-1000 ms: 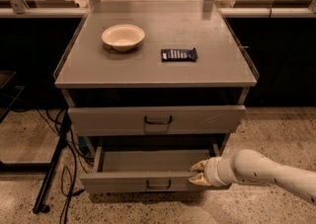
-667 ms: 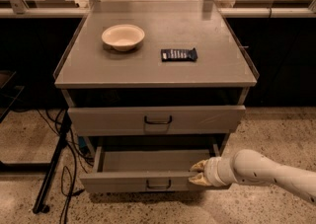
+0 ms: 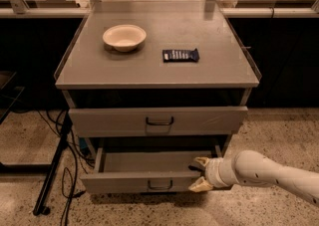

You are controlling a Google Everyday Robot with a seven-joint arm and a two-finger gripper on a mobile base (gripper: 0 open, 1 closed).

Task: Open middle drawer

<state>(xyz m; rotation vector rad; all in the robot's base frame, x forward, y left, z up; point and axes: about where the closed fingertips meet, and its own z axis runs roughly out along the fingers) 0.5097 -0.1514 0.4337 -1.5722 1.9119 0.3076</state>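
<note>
The middle drawer (image 3: 124, 181) is the low grey drawer under the taller-fronted top drawer (image 3: 158, 120). It stands pulled out, with its plain grey tray showing and a small dark loop handle (image 3: 160, 185) at the centre of its front. My gripper (image 3: 199, 174) is at the right end of the drawer's front. It is open, with one cream fingertip (image 3: 202, 161) over the tray and the other in front of the front panel. The lowest drawer is in view.
A white bowl (image 3: 124, 37) and a dark snack bar (image 3: 180, 55) lie on the cabinet top (image 3: 209, 70). Cables and a black stand leg (image 3: 52, 175) are on the floor at the left. Office chairs and railings are behind.
</note>
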